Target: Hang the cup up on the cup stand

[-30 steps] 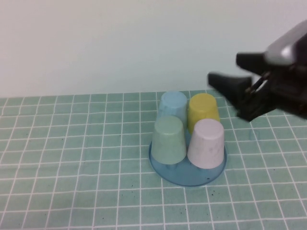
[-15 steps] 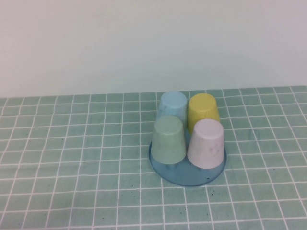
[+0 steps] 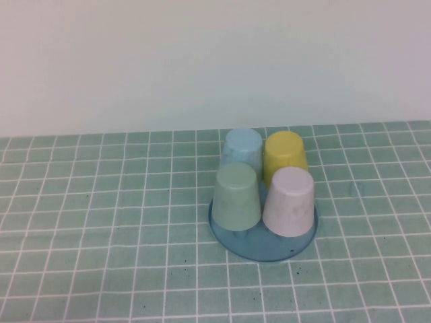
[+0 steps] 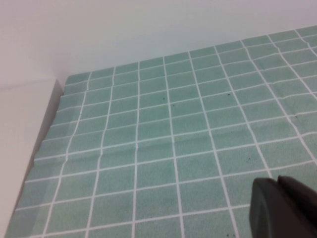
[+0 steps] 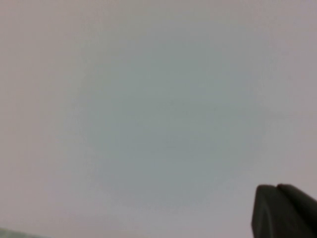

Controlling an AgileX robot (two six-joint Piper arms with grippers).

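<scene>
The pale pink cup (image 3: 289, 200) stands upside down at the front right of the blue cup stand (image 3: 263, 245) in the high view. Neither arm shows in that view. My left gripper (image 4: 276, 184) is shut with nothing in it, hovering over bare green tiled table in the left wrist view. In the right wrist view my right gripper (image 5: 277, 189) is shut and empty, and faces a blank pale wall. The stand's pegs are hidden under the cups.
Three other cups sit upside down on the stand: a pale green cup (image 3: 237, 196) at the front left, a light blue cup (image 3: 242, 148) at the back left, a yellow cup (image 3: 284, 155) at the back right. The table's left edge (image 4: 47, 126) meets a white surface.
The right arm, open near the stand's right side a second ago, has pulled out of the high view and its gripper has shut. The cups and stand have not moved.
</scene>
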